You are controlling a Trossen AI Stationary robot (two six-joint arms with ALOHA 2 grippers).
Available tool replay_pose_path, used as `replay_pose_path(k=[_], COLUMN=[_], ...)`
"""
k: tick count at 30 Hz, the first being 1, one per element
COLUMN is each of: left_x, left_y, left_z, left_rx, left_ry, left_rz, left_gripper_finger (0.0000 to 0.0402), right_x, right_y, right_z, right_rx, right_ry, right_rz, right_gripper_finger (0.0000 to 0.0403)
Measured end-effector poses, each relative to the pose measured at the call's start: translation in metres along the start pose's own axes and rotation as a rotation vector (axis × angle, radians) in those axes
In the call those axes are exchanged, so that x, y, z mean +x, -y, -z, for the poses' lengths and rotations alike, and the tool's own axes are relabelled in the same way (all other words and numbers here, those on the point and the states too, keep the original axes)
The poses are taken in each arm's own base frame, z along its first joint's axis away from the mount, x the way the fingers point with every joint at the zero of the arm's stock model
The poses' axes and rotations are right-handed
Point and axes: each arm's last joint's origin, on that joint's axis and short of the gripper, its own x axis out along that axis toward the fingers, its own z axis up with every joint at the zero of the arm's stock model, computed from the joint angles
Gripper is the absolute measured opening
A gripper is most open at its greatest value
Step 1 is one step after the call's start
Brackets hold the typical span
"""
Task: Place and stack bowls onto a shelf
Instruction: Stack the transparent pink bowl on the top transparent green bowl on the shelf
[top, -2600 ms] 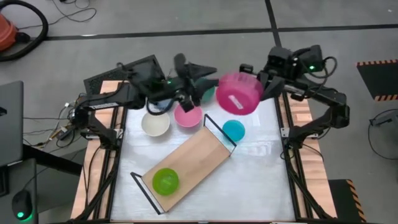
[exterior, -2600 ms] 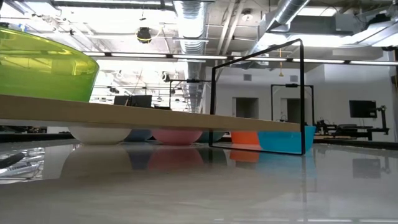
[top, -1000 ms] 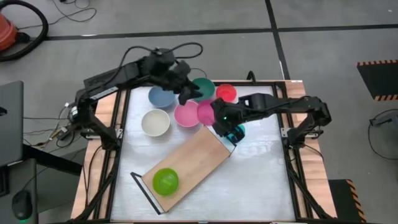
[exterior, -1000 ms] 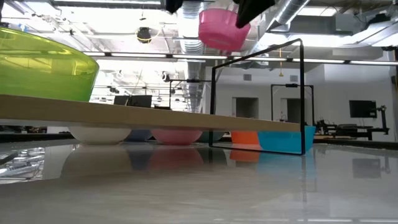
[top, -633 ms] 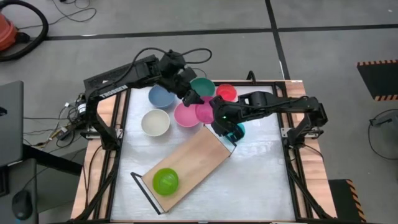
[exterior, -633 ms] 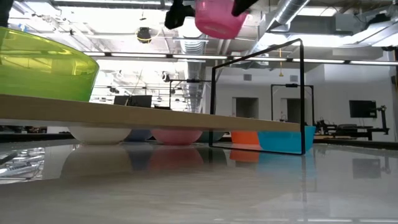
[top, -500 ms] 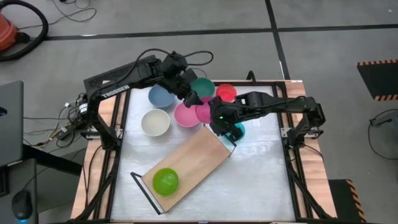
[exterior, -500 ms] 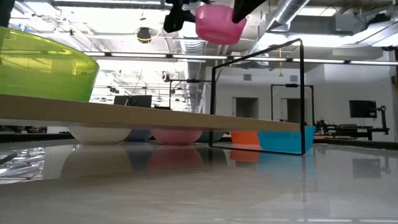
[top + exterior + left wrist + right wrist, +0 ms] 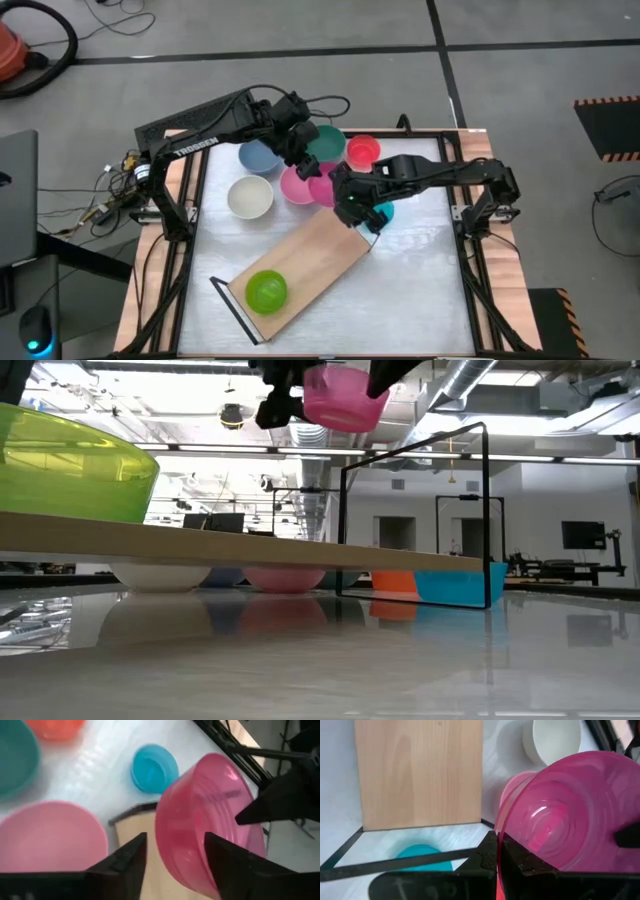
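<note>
Magenta plastic bowl, small and round: in the high view we find it held above the white bench, over the gap between the large pink plastic bowl and the near wire end of the light-wood shelf. The right tool reaches in from the right and meets the bowl at its rim. The left tool comes from the far left corner and hangs just beside the same bowl. On the bench stand the cream plastic bowl, blue plastic bowl, teal plastic bowl, red plastic bowl and cyan plastic bowl. The lime green plastic bowl sits on the shelf board, near its front end.

Low view: the magenta plastic bowl hangs upright high above the shelf, with dark tool parts on either side. We cannot tell here which arm is which. The lime green plastic bowl rests on the board. The cream, pink, red and cyan bowls stand on the bench behind it.

Left wrist view: the left tool's fingers stand apart, one on each side of the tilted magenta bowl's wall. We cannot confirm contact.

Right wrist view: the right tool is clamped together on the rim of the magenta plastic bowl, with the shelf board and the cyan bowl below.
</note>
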Motion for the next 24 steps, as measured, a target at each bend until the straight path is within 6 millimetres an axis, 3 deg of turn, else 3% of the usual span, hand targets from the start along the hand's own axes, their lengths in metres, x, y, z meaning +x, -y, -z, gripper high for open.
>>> replay_pose_path(k=[8,15,24], left_x=[0.001,0.001,-0.015], left_y=[-0.001,-0.003,-0.006], left_z=[-0.001,0.0,0.022], left_rx=[0.0,0.021,0.113], left_ry=[0.006,0.01,-0.161], left_rz=[-0.011,-0.064,-0.131], left_gripper_finger=[0.0014,0.0002,0.0001], right_x=[-0.001,-0.006,-0.052], right_y=[-0.002,0.0,-0.01], right_z=[-0.004,-0.004,0.01], right_rx=[0.011,0.193,0.413], right_ry=[0.019,0.048,0.124], right_rz=[0.009,0.028,0.011], right_gripper_finger=[0.0034,0.0079,0.0232])
